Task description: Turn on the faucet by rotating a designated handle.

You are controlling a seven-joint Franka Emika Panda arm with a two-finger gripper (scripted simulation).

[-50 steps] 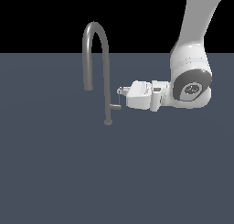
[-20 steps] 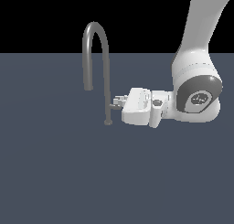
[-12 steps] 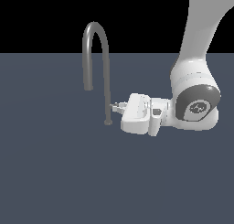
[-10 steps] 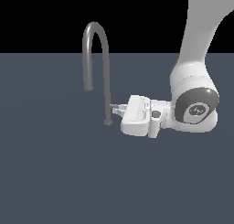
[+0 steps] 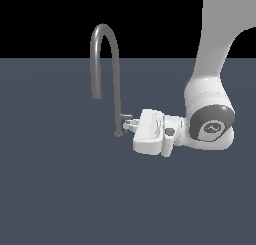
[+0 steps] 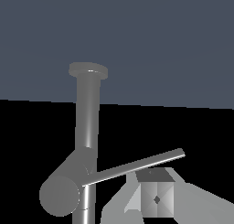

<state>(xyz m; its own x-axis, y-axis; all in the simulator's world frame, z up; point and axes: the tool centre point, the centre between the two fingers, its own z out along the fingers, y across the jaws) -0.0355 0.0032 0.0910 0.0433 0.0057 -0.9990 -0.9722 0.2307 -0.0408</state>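
1 faucet (image 5: 106, 64) stands on the dark table (image 5: 60, 189), arched pipe upright, w/ the handle (image 5: 125, 117) sticking off the stem low down, near the base, toward the exterior view's right. The end effector (image 5: 131, 124) lies horizontal, nosed up against that stub from the exterior view's right; fingertips are at or touching the handle's tip, approx. In the wrist view the thin rod (image 6: 137, 164) runs across just in front of 1 finger pad (image 6: 156, 198), only that 1 pad clearly visible, so I can't tell how wide the jaws stand or whether they have hold of anything; looks like a push contact rather than a pinch, but the view is poor. To do the turn well: keep the pad pressed on the rod side-on, sweep in an arc centred on the stem, not a straight line, so contact doesn't slip off the tip. Keep height level w/ the stub, avoid riding up or dragging on the table. Go slow; the rod is thin and a pad can skate past it.
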